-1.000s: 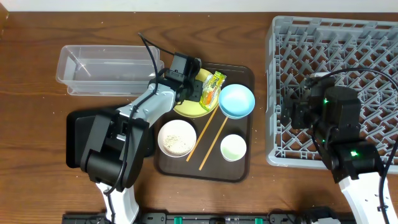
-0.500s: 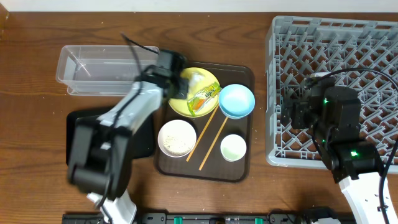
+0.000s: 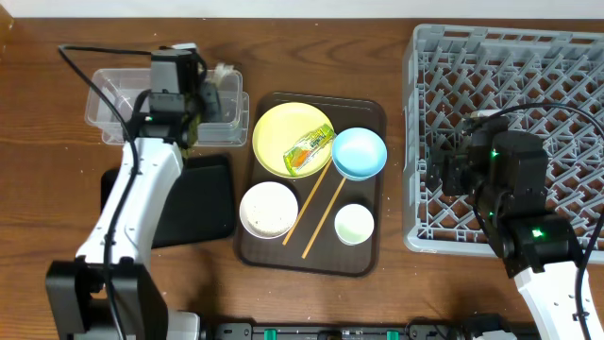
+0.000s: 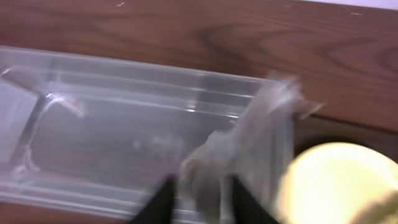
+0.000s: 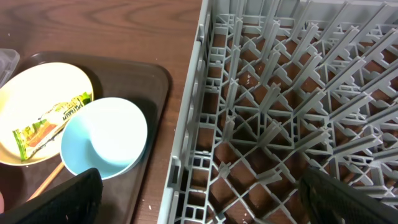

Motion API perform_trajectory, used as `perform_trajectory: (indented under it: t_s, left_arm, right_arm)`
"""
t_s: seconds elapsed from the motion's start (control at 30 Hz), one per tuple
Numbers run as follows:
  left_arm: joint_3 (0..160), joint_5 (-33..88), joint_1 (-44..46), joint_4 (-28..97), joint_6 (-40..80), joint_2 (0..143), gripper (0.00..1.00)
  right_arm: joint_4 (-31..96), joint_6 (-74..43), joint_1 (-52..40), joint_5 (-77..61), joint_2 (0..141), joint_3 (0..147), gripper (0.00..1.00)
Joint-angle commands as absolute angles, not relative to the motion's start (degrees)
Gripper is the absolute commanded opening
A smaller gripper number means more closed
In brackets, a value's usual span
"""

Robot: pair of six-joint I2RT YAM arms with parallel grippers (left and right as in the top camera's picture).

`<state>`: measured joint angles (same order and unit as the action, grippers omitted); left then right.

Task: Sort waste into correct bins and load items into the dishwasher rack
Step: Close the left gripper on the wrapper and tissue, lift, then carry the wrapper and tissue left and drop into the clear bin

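Polished wood-grain table (image 3: 38,208), clear glossy plastic tub (image 3: 113,104), crumpled papery white scrap (image 3: 223,74), matt grey plastic rack (image 3: 528,66), smooth dark brown serving tray (image 3: 363,257), bare wooden chopsticks (image 3: 316,212), shiny printed snack wrapper (image 3: 310,151), smooth yellow plate (image 3: 278,130), matt black tray (image 3: 203,203)

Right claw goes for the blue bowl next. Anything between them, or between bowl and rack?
Nothing loose. Between the right claw and the blue bowl stand only the left wall of the rack, a strip of table and the rim of the brown tray; same going back.
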<state>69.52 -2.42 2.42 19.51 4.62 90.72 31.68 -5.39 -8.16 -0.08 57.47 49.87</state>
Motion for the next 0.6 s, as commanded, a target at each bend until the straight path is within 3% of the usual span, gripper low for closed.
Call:
perform_trajectory:
  t_s: [0.0, 0.27, 0.4, 0.57]
  left_arm:
    - [69.82, -3.95, 1.58, 19.05, 4.51, 92.20, 0.58]
    - [69.63, 13.80, 4.93, 19.51, 2.17, 92.16, 0.61]
    - [69.43, 20.34, 8.67, 21.89, -4.21, 93.21, 0.80]
    - [69.43, 20.34, 12.80, 24.01, -7.49, 97.17, 0.84]
  right_arm:
    - [31.48, -4.64, -8.64, -0.30, 57.01, 51.29, 0.99]
    - [31.53, -4.67, -8.64, -0.32, 57.01, 51.29, 0.99]
    - [31.51, -4.67, -8.64, -0.30, 57.01, 51.29, 0.99]
    - [31.51, -4.67, -8.64, -0.30, 57.01, 51.29, 0.99]
